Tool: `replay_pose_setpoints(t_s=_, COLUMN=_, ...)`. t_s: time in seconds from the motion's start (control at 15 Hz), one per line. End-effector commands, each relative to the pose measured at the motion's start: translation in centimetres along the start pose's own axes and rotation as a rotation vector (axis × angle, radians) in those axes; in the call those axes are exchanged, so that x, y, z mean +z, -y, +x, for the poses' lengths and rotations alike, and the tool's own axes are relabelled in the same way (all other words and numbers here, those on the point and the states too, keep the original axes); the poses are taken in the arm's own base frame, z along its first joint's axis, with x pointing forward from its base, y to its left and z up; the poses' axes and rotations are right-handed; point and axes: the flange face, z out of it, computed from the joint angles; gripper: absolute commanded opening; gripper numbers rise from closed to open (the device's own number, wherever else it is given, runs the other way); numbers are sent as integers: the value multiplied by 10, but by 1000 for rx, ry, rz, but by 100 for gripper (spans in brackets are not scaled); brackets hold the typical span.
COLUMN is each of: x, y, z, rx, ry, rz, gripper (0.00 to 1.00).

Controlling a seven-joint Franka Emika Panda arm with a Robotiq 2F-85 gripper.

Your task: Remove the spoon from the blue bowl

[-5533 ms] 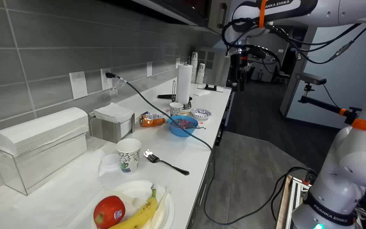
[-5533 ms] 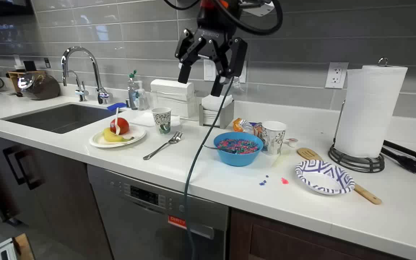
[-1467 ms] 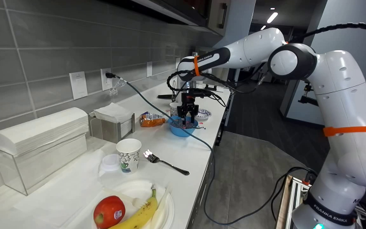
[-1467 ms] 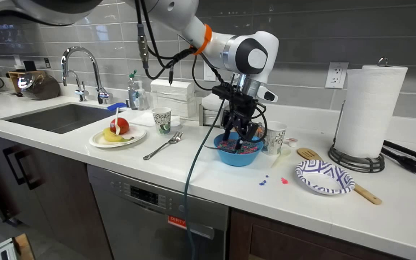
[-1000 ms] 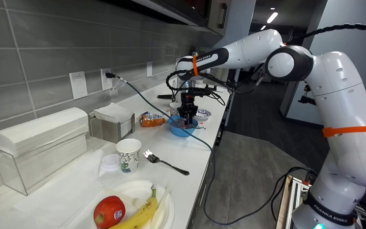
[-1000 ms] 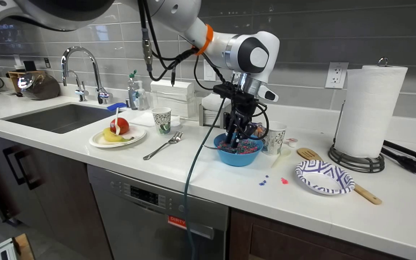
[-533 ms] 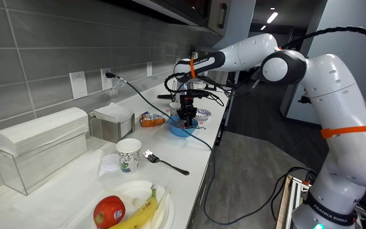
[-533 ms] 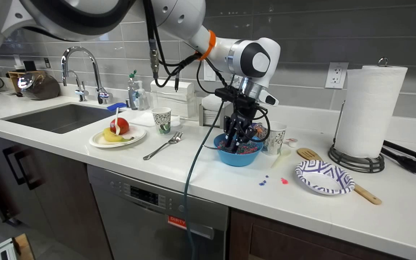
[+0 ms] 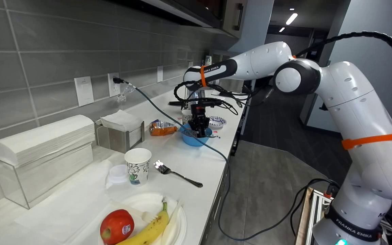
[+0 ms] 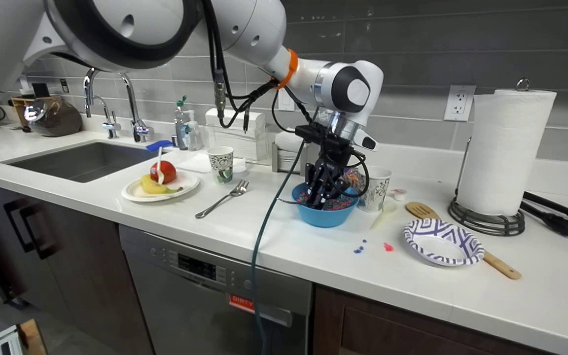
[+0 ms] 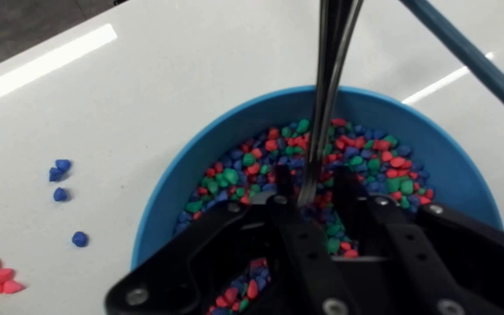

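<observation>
Cable [image 11: 470,54] slants past the blue bowl [image 11: 455,175] (paper cup [image 10: 380,185] nearby).

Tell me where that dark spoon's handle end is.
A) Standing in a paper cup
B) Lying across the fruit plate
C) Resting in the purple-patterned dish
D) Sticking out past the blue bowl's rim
D: in the wrist view the dark spoon runs from inside the blue bowl out past its rim.
</observation>
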Motion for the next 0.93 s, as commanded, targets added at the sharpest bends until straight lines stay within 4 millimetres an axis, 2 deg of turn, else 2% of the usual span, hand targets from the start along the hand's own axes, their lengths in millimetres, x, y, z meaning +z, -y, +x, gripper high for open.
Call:
replay_pose_setpoints(t_s=0.0, x=4, y=4, z=7, rx=-17, ry=46, rz=-5, gripper=29)
replay_pose_setpoints(t_s=0.07, x=4, y=5, z=7, rx=-17, ry=49, rz=-5, gripper=23)
replay_pose_setpoints(t_s=0.13, x=3, y=5, z=7, rx=-17, ry=51, rz=-5, gripper=7)
replay_pose_setpoints(t_s=0.2, x=3, y=5, z=8, rx=-16, ry=53, rz=-6, gripper=6)
replay_pose_setpoints(t_s=0.27, x=1, y=4, z=8, rx=-13, ry=50, rz=-5, gripper=0)
replay_pose_setpoints(t_s=0.4, x=-2, y=2, z=8, rx=-13, ry=45, rz=-5, gripper=3)
replay_pose_setpoints(t_s=0.87, x=-9, y=-1, z=3, rx=-26, ry=62, rz=18, gripper=3)
